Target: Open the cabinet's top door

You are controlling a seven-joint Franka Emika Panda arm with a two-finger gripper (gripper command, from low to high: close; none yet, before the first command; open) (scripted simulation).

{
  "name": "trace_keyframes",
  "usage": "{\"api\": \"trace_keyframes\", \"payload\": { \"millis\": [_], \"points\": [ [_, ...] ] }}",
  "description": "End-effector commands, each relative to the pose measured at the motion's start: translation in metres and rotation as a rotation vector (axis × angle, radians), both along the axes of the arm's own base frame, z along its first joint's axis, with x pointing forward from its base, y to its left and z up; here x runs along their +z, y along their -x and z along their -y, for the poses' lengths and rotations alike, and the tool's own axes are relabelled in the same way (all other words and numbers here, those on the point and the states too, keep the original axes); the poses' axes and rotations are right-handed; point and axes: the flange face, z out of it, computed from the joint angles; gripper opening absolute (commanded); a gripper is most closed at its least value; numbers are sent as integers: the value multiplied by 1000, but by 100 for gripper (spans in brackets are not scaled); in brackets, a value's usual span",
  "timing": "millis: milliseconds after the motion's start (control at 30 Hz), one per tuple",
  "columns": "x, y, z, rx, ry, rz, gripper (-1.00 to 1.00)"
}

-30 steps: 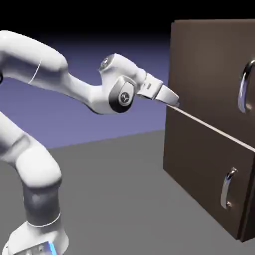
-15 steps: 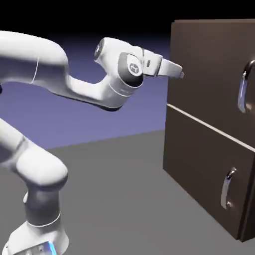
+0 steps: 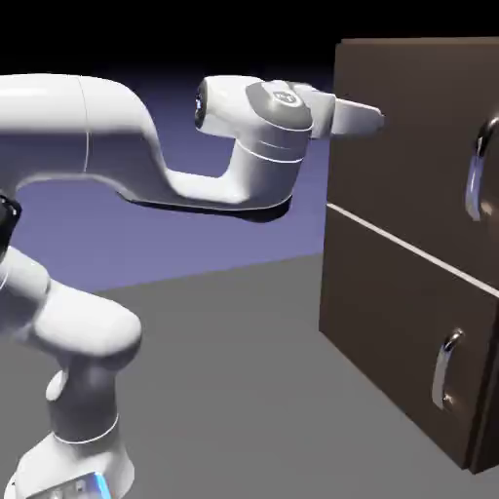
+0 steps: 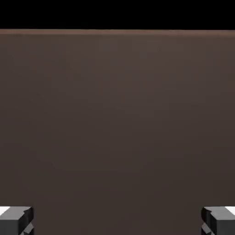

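Raised and swung level since a second ago, the pincer point(image 3: 375, 119) stands released, empty, facing the top door point(image 3: 409, 136); its curved handle point(image 3: 478, 171) lies well beyond, unreached.

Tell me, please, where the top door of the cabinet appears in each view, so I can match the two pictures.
Exterior view: the top door fills the upper right, with its silver handle at the right edge.
Hand view: plain brown wood fills the picture; most likely this door, but no handle shows.
Shared landmark: the open gripper, its finger tips at the bottom corners.
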Motion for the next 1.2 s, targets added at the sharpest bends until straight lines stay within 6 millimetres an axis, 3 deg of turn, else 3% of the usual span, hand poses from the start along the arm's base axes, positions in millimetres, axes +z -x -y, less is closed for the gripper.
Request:
{"api": "trace_keyframes", "payload": {
  "millis": [0,367,733,800,1000,1033,1167],
  "points": [
    [-1,-1,5,-1,-3,9,0],
    [-26,-26,67,-21,-25,80,0],
    [-78,-62,137,-51,-29,95,0],
    [-80,-63,140,-52,-29,94,0],
    [-80,-113,138,-52,-29,94,0],
    [-80,-113,138,-52,-29,94,-100],
    [-80,-94,133,-93,-27,95,-100]
  ]
}}
